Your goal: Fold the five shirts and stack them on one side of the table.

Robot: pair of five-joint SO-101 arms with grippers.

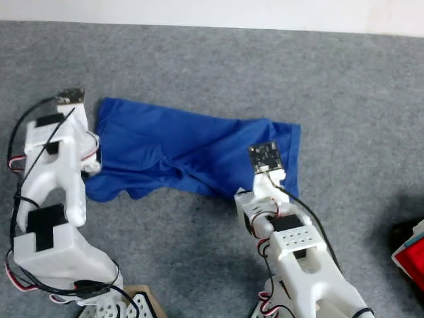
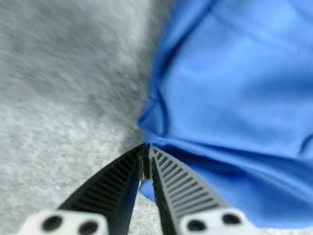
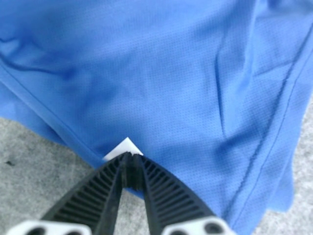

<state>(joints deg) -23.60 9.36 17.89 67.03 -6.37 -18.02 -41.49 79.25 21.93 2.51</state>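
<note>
High view: a blue shirt (image 1: 192, 149) lies folded in half and crumpled on the grey table (image 1: 199, 59), left of the frame's centre. It runs from the upper left down toward the middle right, with creases across its middle. The white left arm (image 1: 50, 172) rises along the left side of the frame, and its wrist end meets the shirt's left edge. The white right arm (image 1: 298, 245) comes up from the lower right of centre, and its wrist end is over the shirt's lower right part. A red object (image 1: 411, 255) sits at the right edge of the frame, well apart from the shirt. A brown piece (image 1: 142, 298) lies at the bottom edge beside the left arm's base.

Left wrist view: the left gripper (image 2: 145, 149) has its black ribbed fingers (image 2: 117, 181) pressed together. Their tips are at the border of the shirt (image 2: 234, 88), where cloth meets the grey table (image 2: 58, 98), and a bit of blue cloth shows between them.

Right wrist view: the right gripper (image 3: 128, 155) is also pressed together, its tips on the stitched hem of the shirt (image 3: 171, 73). A small white patch (image 3: 124, 146) shows just at the tips, and blue cloth shows between the fingers (image 3: 166, 196). A strip of table (image 3: 29, 147) lies beside the hem
</note>
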